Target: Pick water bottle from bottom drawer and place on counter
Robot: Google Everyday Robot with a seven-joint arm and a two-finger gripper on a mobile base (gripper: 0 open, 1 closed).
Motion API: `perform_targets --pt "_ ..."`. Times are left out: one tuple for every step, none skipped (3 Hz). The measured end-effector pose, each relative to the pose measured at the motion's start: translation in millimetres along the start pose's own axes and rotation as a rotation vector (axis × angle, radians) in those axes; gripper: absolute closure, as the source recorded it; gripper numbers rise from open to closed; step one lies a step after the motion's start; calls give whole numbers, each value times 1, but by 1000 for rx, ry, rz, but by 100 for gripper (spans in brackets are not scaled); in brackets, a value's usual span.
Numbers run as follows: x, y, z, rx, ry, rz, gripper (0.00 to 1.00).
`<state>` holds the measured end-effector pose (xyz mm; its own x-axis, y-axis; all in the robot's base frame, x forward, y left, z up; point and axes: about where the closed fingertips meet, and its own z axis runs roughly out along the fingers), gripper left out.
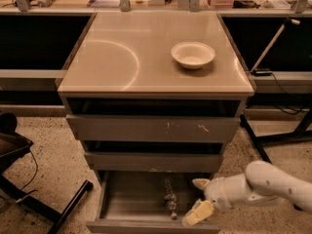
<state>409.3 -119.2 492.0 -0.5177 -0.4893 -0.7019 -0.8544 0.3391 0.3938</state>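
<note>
The bottom drawer (pixel 126 206) of the grey cabinet is pulled open. The water bottle (pixel 169 199) lies in it near the middle, lengthwise, cap toward the front. My gripper (pixel 199 199) reaches in from the right on a white arm, at the drawer's right side, just right of the bottle and apart from it. Its two pale fingers (pixel 197 213) are spread and hold nothing. The counter (pixel 122 62) is the tan glossy top of the cabinet, with a curved arc mark on its left half.
A white bowl (pixel 192 54) sits on the counter's right half. The top drawer (pixel 151 128), with white scratch marks, and the middle drawer (pixel 151 162) stick out slightly. A black chair base (pixel 29 199) stands on the left floor and a black stand leg (pixel 273 140) on the right.
</note>
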Motion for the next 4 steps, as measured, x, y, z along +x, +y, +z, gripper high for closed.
perform_targets --pt "0 -28 67 20 -83 222 0" --pt "4 -53 80 98 -104 291 0" --pt "5 -53 84 109 -104 301 0" --pt "-2 -32 95 150 -80 310 0"
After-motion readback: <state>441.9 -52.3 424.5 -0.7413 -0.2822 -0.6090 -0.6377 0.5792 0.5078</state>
